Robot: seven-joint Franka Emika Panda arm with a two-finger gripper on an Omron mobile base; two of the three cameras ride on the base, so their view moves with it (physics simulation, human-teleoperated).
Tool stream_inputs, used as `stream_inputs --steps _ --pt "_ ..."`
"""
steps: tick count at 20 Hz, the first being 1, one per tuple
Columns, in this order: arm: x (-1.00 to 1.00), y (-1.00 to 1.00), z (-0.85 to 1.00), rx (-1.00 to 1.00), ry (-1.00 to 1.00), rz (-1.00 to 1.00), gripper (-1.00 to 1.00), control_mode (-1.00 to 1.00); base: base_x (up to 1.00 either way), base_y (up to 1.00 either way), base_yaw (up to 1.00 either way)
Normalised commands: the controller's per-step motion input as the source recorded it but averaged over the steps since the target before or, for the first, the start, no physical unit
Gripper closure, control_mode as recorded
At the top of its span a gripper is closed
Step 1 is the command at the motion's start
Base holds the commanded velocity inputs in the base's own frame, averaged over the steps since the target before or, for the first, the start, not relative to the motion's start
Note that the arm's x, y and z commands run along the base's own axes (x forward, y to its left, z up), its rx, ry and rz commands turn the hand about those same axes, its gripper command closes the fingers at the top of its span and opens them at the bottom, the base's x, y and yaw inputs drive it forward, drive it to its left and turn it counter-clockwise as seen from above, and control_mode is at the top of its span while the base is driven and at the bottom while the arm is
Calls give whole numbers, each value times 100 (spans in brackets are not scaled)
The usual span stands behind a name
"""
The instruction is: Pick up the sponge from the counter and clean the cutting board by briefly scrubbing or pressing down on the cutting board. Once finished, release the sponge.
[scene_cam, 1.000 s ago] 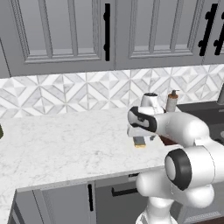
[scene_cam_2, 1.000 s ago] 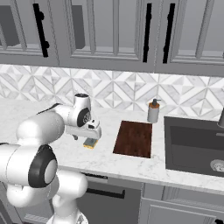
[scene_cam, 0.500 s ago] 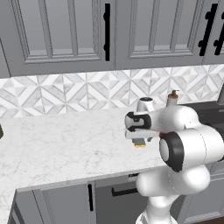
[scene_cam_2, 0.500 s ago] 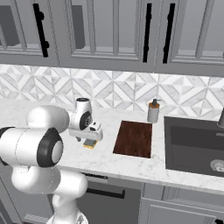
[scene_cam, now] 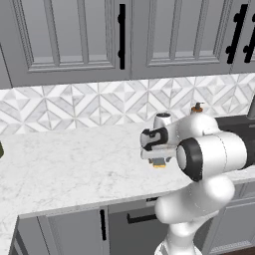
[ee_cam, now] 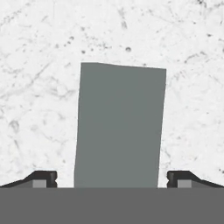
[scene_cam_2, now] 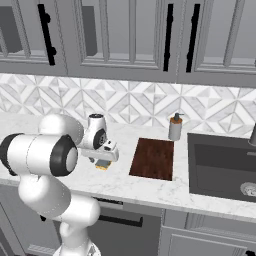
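Observation:
The sponge (ee_cam: pixel 119 127) lies flat on the white marble counter (scene_cam: pixel 74 164), grey top up. In the hand view it stands between my two fingertips (ee_cam: pixel 43 177), with a gap on each side. My gripper (ee_cam: pixel 112 179) is open and straddles it from above. From the base views the gripper (scene_cam: pixel 158 157) (scene_cam_2: pixel 103 160) sits low over the sponge (scene_cam: pixel 159 164) (scene_cam_2: pixel 102 166), whose yellow edge peeks out below. The dark reddish-brown cutting board (scene_cam_2: pixel 153 158) lies on the counter (scene_cam_2: pixel 140 187) a short way right of the sponge.
A soap dispenser (scene_cam_2: pixel 175 127) (scene_cam: pixel 197 107) stands behind the board near the tiled backsplash. The dark sink (scene_cam_2: pixel 222 165) lies right of the board. Grey cabinets hang above. My own arm blocks the board in the left base view.
The hand has sunk a little closer to the sponge and the arm's elbow has folded in. The sponge lies where it was.

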Motion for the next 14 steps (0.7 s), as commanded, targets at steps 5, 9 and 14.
stream_inputs --steps 5,9,14 --pt "5 -1 -22 0 0 0 -100 -100 0 0 0" --pt "2 -1 -21 0 0 0 -100 -100 0 0 0" --pt "6 0 -17 -1 0 0 100 -100 0 0 0"
